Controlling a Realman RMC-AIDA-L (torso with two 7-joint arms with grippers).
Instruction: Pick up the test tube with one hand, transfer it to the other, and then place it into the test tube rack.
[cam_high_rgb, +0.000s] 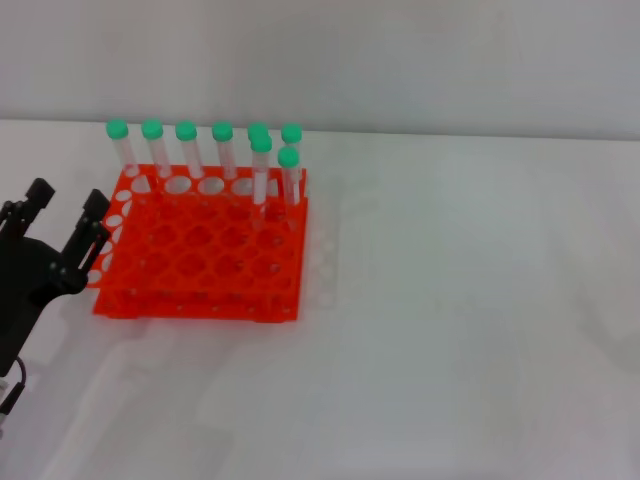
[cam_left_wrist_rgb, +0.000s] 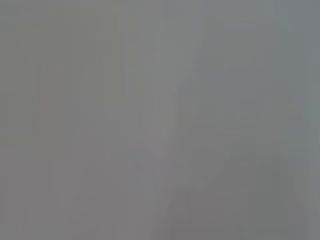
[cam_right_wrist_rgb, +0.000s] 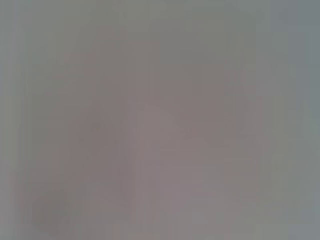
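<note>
Test tubes with green caps (cam_high_rgb: 261, 143) stand upright in the far rows of the orange test tube rack (cam_high_rgb: 200, 250), upper left of the frame, on the white worktop (cam_high_rgb: 460, 300). Each looks light, thin, smooth and slippery, so I would hold one gently just under its cap. The left end effector (cam_high_rgb: 70, 215) waits beside the rack, fingers spread and empty; the right one is not in view.

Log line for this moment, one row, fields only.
left gripper: open, empty, beside test tube rack | right gripper: out of view | green-capped tubes: upright in rack | wrist views: blank
</note>
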